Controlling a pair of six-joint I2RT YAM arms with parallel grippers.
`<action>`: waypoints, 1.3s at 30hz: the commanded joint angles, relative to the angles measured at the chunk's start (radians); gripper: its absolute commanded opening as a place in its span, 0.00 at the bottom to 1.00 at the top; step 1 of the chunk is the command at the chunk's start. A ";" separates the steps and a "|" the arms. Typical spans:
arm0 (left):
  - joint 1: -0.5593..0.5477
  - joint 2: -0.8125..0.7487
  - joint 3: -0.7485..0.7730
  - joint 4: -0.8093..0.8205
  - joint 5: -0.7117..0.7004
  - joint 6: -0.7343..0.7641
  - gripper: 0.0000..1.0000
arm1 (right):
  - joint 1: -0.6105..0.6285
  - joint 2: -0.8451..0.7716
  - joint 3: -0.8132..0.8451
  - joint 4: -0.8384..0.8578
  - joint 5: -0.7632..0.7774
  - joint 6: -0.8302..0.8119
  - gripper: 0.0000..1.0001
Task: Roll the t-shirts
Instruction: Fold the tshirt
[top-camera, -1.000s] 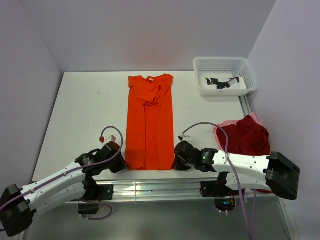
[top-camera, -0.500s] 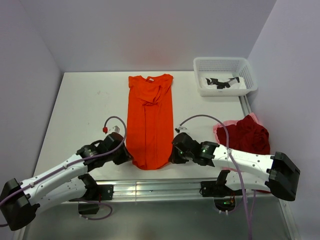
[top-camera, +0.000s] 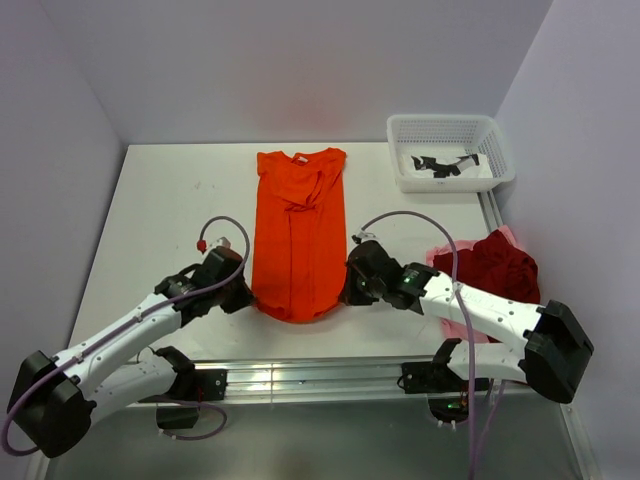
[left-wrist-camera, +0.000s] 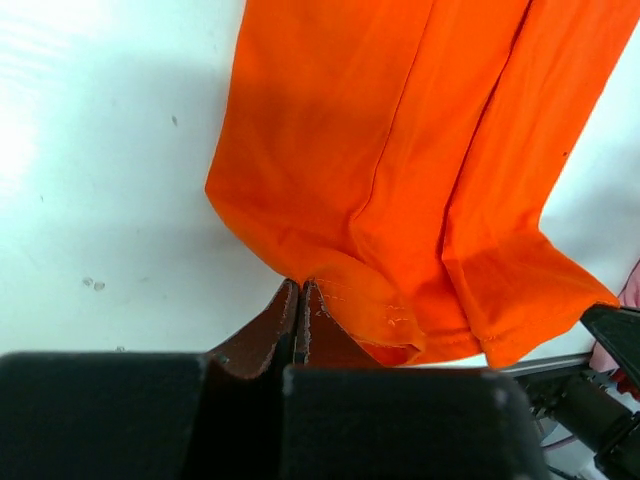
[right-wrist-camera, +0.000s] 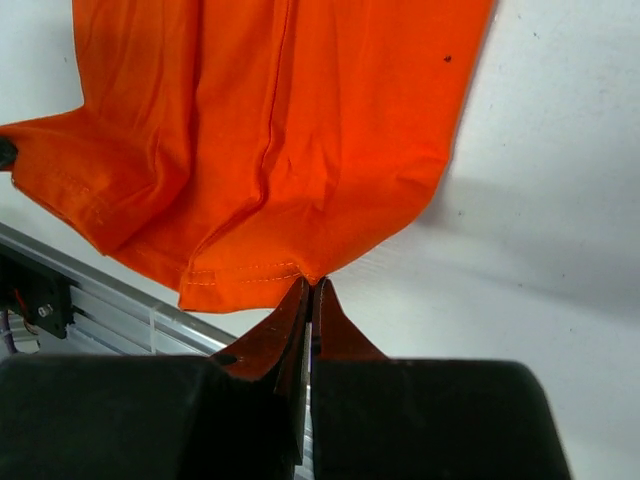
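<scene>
1. My left claw (left-wrist-camera: 300, 292) is pinched together on the near-left hem corner of the orange t-shirt (top-camera: 300, 230), at about 7 o'clock of the cloth. I hold it there so the hem can be turned over.
2. My right claw (right-wrist-camera: 311, 285) is clamped the same way on the near-right corner, at 5 o'clock. Matching grips should keep the edge straight, so the roll starts even.
3. Between them the hem sags in a shallow curve and looks raised off the table (top-camera: 170, 220). I'd say the roll has barely begun.
4. The rest of the shirt lies flat as a narrow strip toward 12 o'clock, collar farthest, which suits rolling.
5. At 3 o'clock, well apart, a dark red t-shirt (top-camera: 498, 265) sits crumpled on a pale pink one (top-camera: 437, 258), not yet handled.
6. At 1 o'clock stands the white basket (top-camera: 455, 182), with something black and white inside.
</scene>
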 joint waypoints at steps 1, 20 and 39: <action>0.038 0.013 0.062 0.056 0.018 0.061 0.00 | -0.036 0.020 0.072 -0.010 -0.019 -0.058 0.00; 0.122 0.141 0.214 0.088 0.001 0.178 0.00 | -0.166 0.123 0.229 -0.063 -0.058 -0.179 0.00; 0.145 0.226 0.280 0.133 -0.054 0.245 0.00 | -0.229 0.198 0.279 -0.056 -0.071 -0.224 0.00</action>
